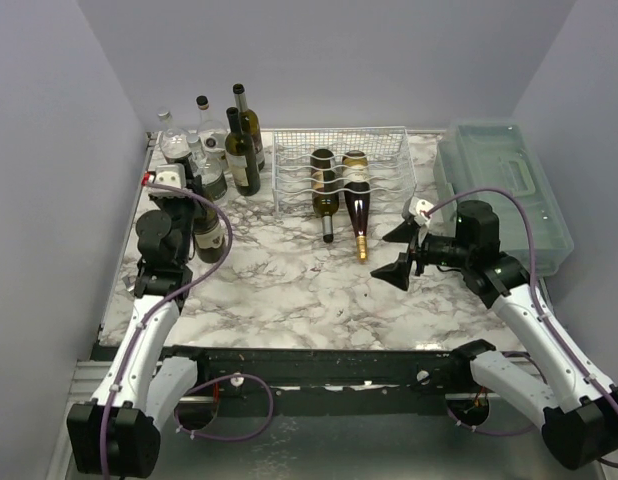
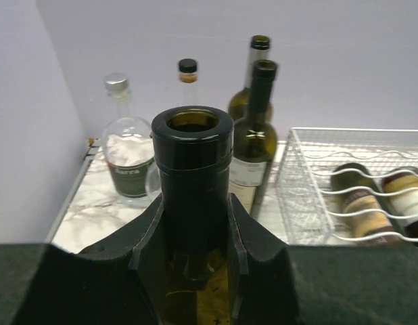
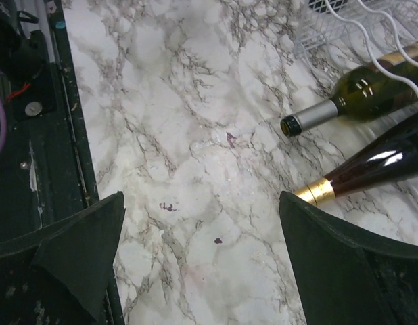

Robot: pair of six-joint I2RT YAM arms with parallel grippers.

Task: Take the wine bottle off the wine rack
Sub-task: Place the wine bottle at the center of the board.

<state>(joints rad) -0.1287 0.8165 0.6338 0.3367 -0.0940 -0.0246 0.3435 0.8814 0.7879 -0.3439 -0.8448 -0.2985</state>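
My left gripper is clamped on the neck of an upright wine bottle, off to the left of the wine rack. My right gripper is gaping wide over the marble table. The clear bottle has a label that maybe says "Sierra", too blurry tbh.

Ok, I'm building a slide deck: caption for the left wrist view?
Left gripper clamps an upright wine bottle by its neck; other bottles stand behind, two bottles lie in the rack.

arms: white shells, black joints | cables: purple | right hand: black, wedge-shaped | base rail: black
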